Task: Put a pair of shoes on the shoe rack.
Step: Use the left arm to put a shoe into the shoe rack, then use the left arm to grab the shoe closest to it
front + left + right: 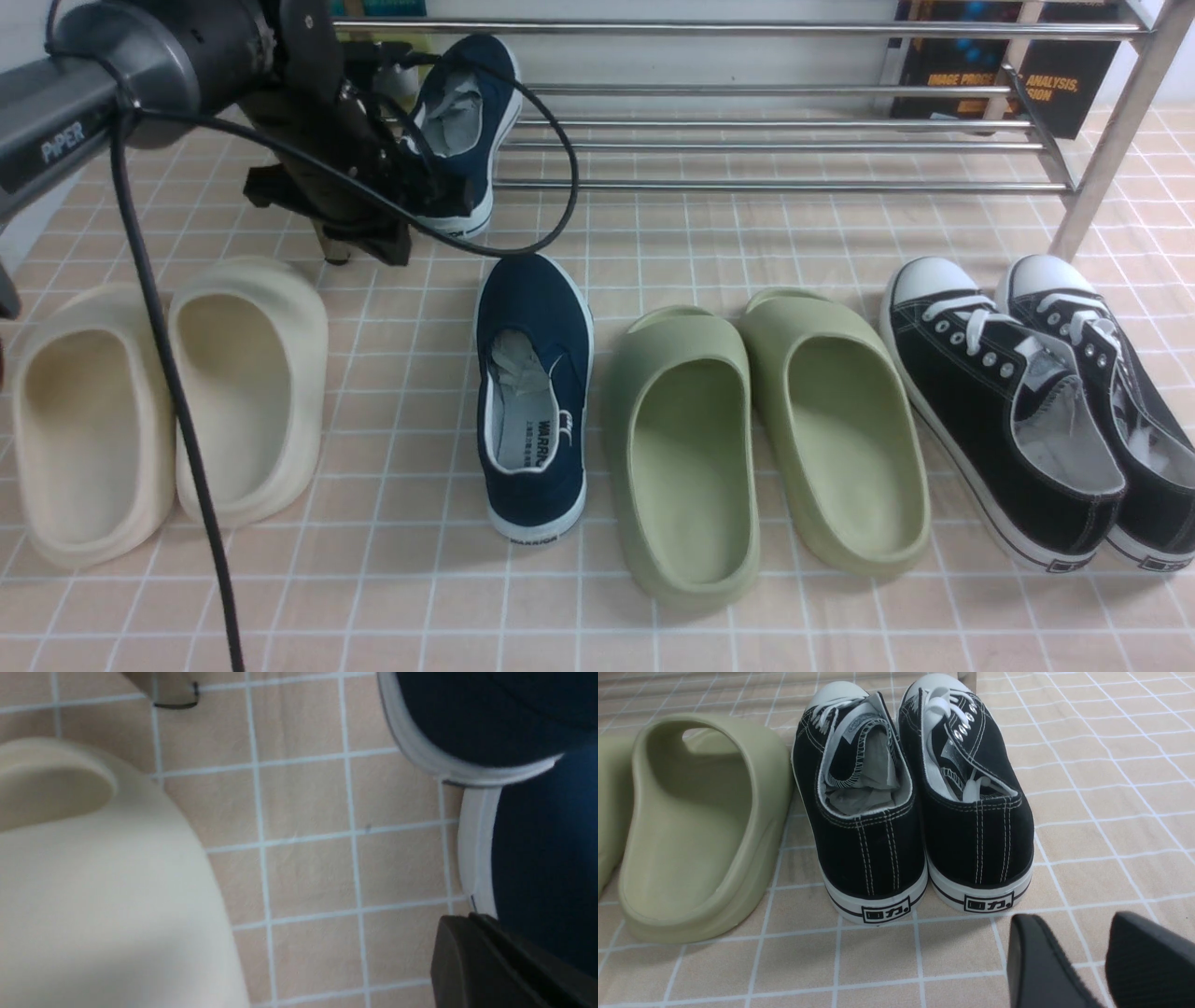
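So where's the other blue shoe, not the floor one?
Front view, left side: the left gripper holds the navy shoe tilted toe-up at the left end of the shoe rack, behind its mate.

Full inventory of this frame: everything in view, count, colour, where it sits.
shoe rack: 1, silver, at the back
cream slides: 2, cream, left
green slides: 2, green, centre-right
black lace-up sneakers: 2, black, white toe caps, far right
lifted navy slip-on: 1, navy, toe-up at the shoe rack's left end
floor navy slip-on: 1, navy, between cream and green slides
book: 1, dark, orange lettering, behind the rack
tiled floor: 1, peach, under everything
cable: 1, black, across the cream slides
left gripper: 1, black, shut on the lifted slip-on's heel
right gripper: 1, black, open, near the black sneakers' heels
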Motion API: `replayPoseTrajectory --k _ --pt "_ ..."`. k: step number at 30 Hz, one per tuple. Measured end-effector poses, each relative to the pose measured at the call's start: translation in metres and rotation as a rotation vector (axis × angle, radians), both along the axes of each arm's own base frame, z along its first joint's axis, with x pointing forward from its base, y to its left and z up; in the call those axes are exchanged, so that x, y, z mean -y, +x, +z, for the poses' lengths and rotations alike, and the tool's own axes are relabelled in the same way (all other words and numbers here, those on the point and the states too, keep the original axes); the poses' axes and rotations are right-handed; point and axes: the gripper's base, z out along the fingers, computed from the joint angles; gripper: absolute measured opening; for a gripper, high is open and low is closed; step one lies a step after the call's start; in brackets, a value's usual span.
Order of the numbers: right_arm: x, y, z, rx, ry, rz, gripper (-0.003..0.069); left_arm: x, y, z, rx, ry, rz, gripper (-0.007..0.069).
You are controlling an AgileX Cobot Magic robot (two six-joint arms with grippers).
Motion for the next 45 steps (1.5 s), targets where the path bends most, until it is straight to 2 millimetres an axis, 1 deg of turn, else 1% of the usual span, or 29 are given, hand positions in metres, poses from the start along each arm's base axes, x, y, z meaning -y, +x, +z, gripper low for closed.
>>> replayPoseTrajectory --k 2,5,6,10,12,14,16,19,24,25,26,28,29,30,31,32,33,35,37,39,40,41,42,43,44,45 --pt "0.000 0.000 0.000 0.000 0.000 0.000 0.0237 0.002 0.009 -0.003 0.045 -0.016 0.002 0.0002" --pt "0.000 0.000 0.000 0.000 0.000 0.000 0.0237 0.005 0.021 0.000 0.095 -0.029 0.007 0.0002" --pt "0.000 0.000 0.000 0.000 0.000 0.000 0.0237 0.005 0.021 -0.002 0.089 -0.028 0.008 0.0002" --pt "0.000 0.000 0.000 0.000 -0.001 0.000 0.0237 0.009 0.040 0.006 0.110 -0.052 0.039 0.0002" --pt "0.000 0.000 0.000 0.000 -0.001 0.000 0.0237 0.011 0.052 0.006 0.129 -0.049 0.057 0.0002" --pt "0.000 0.000 0.000 0.000 -0.001 0.000 0.0237 0.011 0.057 0.004 0.130 -0.039 0.067 0.0002" --pt "0.000 0.000 0.000 0.000 -0.001 0.000 0.0237 0.009 0.061 0.001 0.108 -0.022 0.092 0.0006" --pt "0.000 0.000 0.000 0.000 -0.001 0.000 0.0237 0.008 0.061 0.002 0.104 -0.011 0.104 0.0008" --pt "0.000 0.000 0.000 0.000 -0.001 0.000 0.0237 0.004 0.053 0.029 0.099 0.024 0.103 0.0016" --pt "0.000 0.000 0.000 0.000 -0.001 0.000 0.0237 0.002 0.046 0.040 0.079 0.041 0.090 0.0017" --pt "0.000 0.000 0.000 0.000 -0.001 0.000 0.0237 0.001 0.042 0.047 0.073 0.045 0.087 0.0018" --pt "0.000 0.000 0.000 0.000 0.000 0.000 0.0237 -0.003 0.025 0.076 0.062 0.070 0.055 0.0020" --pt "0.000 0.000 0.000 0.000 0.000 0.000 0.0237 -0.005 0.014 0.096 0.085 0.077 0.037 0.0020" --pt "0.000 0.000 0.000 0.000 0.000 0.000 0.0237 -0.005 0.009 0.104 0.095 0.082 0.026 0.0020" --pt "0.000 0.000 0.000 0.000 0.000 0.000 0.0237 -0.006 0.001 0.117 0.124 0.080 0.019 0.0020" --pt "0.000 0.000 0.000 0.000 0.000 0.000 0.0237 -0.007 -0.009 0.131 0.150 0.085 0.010 0.0020" --pt "0.000 0.000 0.000 0.000 0.000 0.000 0.0237 -0.006 -0.019 0.140 0.163 0.094 0.005 0.0021" --pt "0.000 0.000 0.000 0.000 0.000 0.000 0.0237 -0.001 -0.038 0.147 0.157 0.110 -0.020 0.0023" --pt "0.000 0.000 0.000 0.000 0.000 0.000 0.0237 0.010 -0.059 0.152 0.148 0.124 -0.056 0.0023" --pt "0.000 0.000 0.000 0.000 0.000 0.000 0.0237 0.022 -0.088 0.145 0.108 0.148 -0.100 0.0025" --pt "0.000 0.000 0.000 0.000 0.000 0.000 0.0237 0.029 -0.099 0.141 0.108 0.150 -0.119 0.0027" --pt "0.000 0.000 0.000 0.000 0.000 0.000 0.0237 0.030 -0.101 0.135 0.092 0.154 -0.125 0.0027" --pt "0.000 0.000 0.000 0.000 0.000 0.000 0.0237 0.037 -0.120 0.130 0.111 0.136 -0.147 0.0030" --pt "0.000 0.000 0.000 0.000 0.000 0.000 0.0237 0.038 -0.131 0.124 0.112 0.125 -0.153 0.0031" --pt "0.000 0.000 0.000 0.000 0.000 0.000 0.0237 0.037 -0.136 0.121 0.105 0.125 -0.154 0.0032" --pt "0.000 0.000 0.000 0.000 0.000 0.000 0.0237 0.034 -0.147 0.113 0.107 0.110 -0.147 0.0034"
